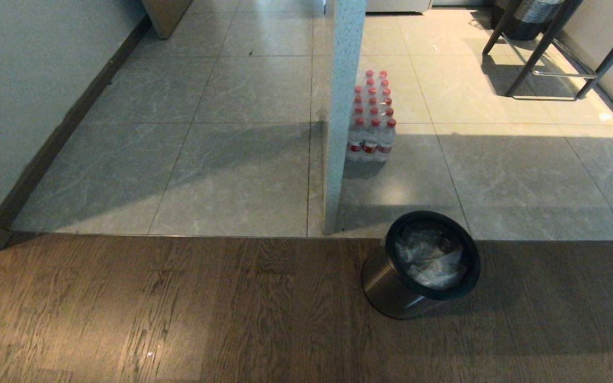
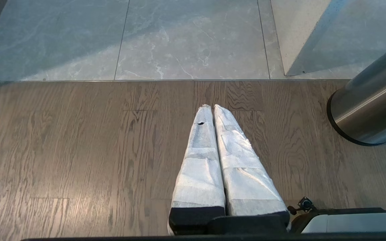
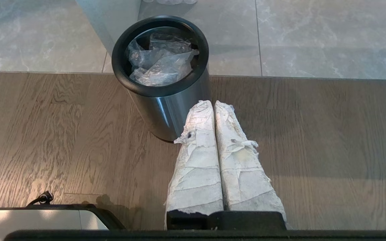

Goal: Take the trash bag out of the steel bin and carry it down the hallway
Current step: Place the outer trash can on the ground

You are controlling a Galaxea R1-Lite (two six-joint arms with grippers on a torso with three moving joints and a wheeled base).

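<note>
One steel bin (image 1: 391,287), one trash bag (image 1: 431,258)

Near me the floor is dark brown wood planks (image 1: 179,308), and it stops at a straight seam where pale grey marbled tiles (image 1: 248,96) take over further out. There's a white wall (image 1: 24,80) with dark skirting (image 1: 67,122) running along the left. A speckled white pillar (image 1: 341,106) stands mid-scene, with a shrink-wrapped pack of red-capped water bottles (image 1: 373,119) just to its right. Far right there are some dark stool legs (image 1: 546,53), and sunlight falls in bright patches across those tiles.
</note>
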